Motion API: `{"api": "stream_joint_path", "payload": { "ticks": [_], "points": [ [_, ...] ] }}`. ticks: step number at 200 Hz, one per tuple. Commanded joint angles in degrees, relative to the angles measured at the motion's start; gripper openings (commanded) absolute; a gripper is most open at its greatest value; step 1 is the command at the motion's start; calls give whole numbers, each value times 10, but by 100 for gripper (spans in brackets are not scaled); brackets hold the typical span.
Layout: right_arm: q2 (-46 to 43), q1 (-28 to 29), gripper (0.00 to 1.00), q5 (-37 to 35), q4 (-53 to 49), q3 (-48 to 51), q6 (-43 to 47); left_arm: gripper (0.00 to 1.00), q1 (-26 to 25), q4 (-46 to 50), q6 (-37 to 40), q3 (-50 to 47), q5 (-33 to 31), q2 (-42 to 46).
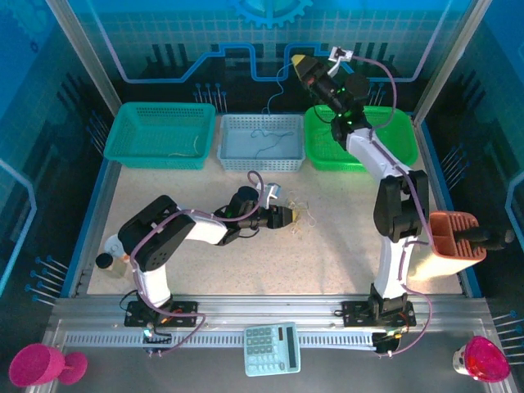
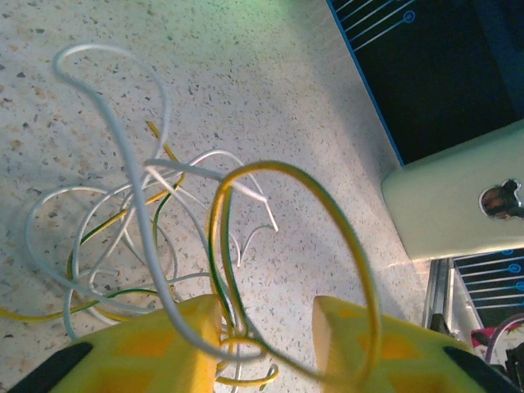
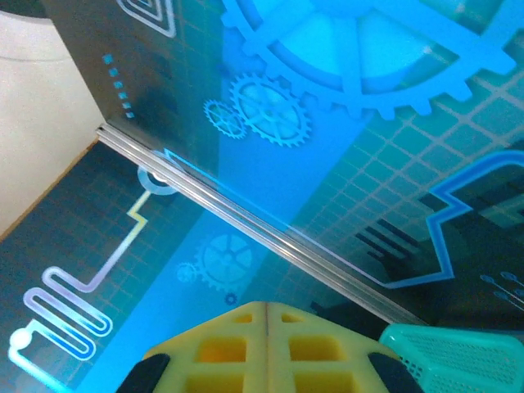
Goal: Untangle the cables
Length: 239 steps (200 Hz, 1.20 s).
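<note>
my left claw released, fingers apart, the cables looping between them on the table, just in front of the middle basket | my right claw clenched, behind that basket | middle basket: one dark wire | teal basket to its left: one pale wire | green basket to its right, partly under my right arm

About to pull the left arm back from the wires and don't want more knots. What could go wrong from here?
1. A yellow-green loop hangs over one finger of the open left end effector, and a white wire crosses the other; backing off could drag the pile and tighten it.
2. A thin wire seems to hang below the shut right end effector; it might drop beside the grey basket.
</note>
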<state>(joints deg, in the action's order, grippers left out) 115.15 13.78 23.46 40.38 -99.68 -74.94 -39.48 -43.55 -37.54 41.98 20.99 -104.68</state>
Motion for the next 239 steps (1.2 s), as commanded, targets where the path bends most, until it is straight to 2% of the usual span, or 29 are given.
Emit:
{"api": "stream_joint_path", "payload": {
  "ticks": [1,46,110,174,211,224,239],
  "points": [
    [22,12,0,19,11,20,20,42,5,9,4,14,13,33],
    [31,25,0,32,-61,70,106,59,7,36,23,12,6,68],
    [34,44,0,-21,-286,75,286,69,11,56,37,-5,-10,116],
    [98,65,0,-98,-497,-35,405,73,16,69,46,-21,-34,168],
    [151,69,1,-112,-581,-113,433,77,19,77,39,-39,-85,208],
    [169,68,5,-111,-608,-141,439,78,20,86,28,-49,-117,226],
    [178,68,17,-105,-634,-169,445,81,22,77,13,-68,-158,251]
  ]
}}
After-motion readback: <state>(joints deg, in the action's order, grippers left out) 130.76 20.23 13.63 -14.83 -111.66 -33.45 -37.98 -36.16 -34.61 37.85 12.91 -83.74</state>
